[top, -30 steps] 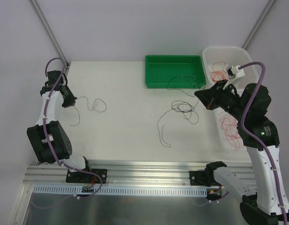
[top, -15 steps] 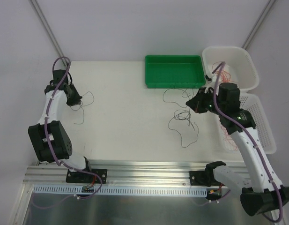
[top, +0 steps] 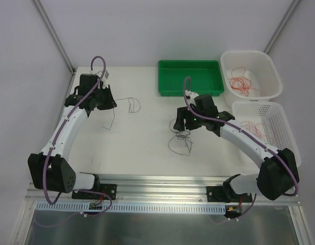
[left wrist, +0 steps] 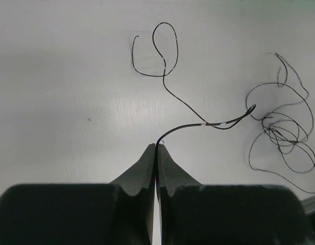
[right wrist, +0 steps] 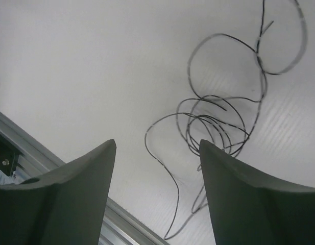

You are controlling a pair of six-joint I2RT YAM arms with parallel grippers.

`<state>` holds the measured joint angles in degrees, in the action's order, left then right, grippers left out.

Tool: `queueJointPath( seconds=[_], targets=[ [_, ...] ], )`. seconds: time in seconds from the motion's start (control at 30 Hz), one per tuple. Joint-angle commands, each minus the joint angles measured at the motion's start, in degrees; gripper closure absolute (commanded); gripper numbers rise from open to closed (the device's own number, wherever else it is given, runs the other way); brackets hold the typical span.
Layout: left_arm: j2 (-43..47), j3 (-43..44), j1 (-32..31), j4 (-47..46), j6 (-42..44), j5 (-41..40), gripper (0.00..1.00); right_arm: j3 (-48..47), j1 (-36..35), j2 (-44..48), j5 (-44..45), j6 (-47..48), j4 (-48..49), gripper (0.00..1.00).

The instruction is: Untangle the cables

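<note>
No writing, number, brand mark or sign can be read in any view. The green tray (top: 189, 76) and the aluminium rail (top: 162, 182) along the bottom of the top view show no legible marking.

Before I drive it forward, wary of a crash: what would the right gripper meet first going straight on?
Probably the black cable tangle lying on the table, whose nearest loop shows between the jaws of the open right gripper; depth is unclear.
</note>
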<state>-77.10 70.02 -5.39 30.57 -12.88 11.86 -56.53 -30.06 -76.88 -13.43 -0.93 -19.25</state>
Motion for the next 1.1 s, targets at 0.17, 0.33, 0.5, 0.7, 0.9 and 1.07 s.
queueJointPath(
  seconds=[0.17, 0.33, 0.5, 0.7, 0.9, 1.07],
  targets=[
    [4.8, -1.0, -5.0, -4.2, 2.3, 10.8, 1.0, -1.6, -10.4, 5.7, -2.7, 2.3, 16.1, 0.2],
    [4.8, -1.1, -6.4, -4.9, 1.9, 15.0, 0.99, -3.4, -15.8, 2.6, -0.4, 2.9, 22.6, 0.17],
    [5.4, -1.3, -7.0, -5.5, 1.5, 17.2, 0.99, -7.1, -17.3, -3.7, -0.9, 2.4, 27.6, 0.17],
    [5.8, -1.6, -7.2, -6.4, 0.8, 19.5, 0.98, -12.1, -17.9, -9.9, -0.3, 1.6, 30.6, 0.23],
    [6.0, -2.0, -7.2, -7.4, 0.0, 21.0, 0.98, -14.1, -17.8, -13.8, 0.5, 2.2, 32.1, 0.47],
    [6.3, -2.3, -7.2, -7.5, 0.0, 19.0, 0.96, -14.6, -17.7, -10.2, 3.2, 6.0, 26.6, 0.99]
  ],
)
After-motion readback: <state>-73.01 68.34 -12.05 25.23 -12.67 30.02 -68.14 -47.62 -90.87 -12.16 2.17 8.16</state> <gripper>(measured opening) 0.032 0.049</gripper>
